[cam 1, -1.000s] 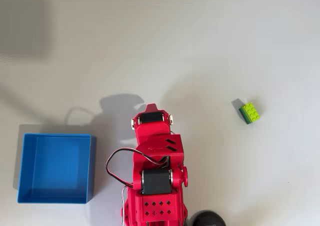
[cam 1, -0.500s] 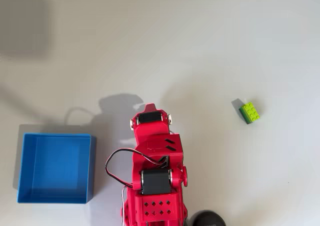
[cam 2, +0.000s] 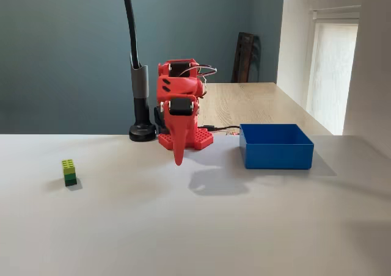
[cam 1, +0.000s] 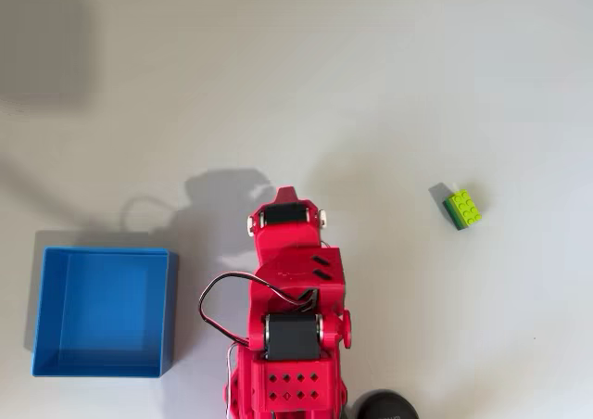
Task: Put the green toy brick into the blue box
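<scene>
Overhead view, left to right, landmark = red arm [cam 1: 292,317]. The blue box [cam 1: 170,312] sits just left of the arm's base, open top, nothing in it, flat on the white table [cam 1: 417,85]. The arm is folded up over its base, bottom centre. The gripper [cam 2: 178,157] hangs point-down in front of the base in the fixed view, above the table, touching nothing. Fingers look pressed together into one tip with nothing between them. The green toy brick [cam 1: 462,209] is well right of the arm, alone on the table, slightly rotated, studs up. In the fixed view sides flip: brick [cam 2: 69,172] left of the arm, box [cam 2: 276,146] right of it.

Handling, as a judgement: the brick is likely light, rigid hard plastic with smooth, slightly slippery sides; not fragile. Best hold is across two opposite flat side walls, low enough to catch all three layers, jaws squared to its rotation. Small size means little margin; an off-centre pinch could twist or squirt it out.
</scene>
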Controlling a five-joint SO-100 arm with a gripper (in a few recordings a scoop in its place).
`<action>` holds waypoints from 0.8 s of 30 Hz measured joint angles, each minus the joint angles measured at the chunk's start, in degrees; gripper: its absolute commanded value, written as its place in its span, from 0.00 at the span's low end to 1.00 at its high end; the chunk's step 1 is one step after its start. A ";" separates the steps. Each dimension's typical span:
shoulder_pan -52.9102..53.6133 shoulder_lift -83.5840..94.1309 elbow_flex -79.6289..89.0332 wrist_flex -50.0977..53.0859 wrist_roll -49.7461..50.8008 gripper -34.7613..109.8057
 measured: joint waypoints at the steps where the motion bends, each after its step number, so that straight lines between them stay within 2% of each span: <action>1: 0.62 -1.93 -1.14 0.00 0.26 0.24; 17: 10.37 -40.52 -24.87 0.35 4.57 0.24; 24: 13.45 -51.33 -35.51 9.14 8.70 0.24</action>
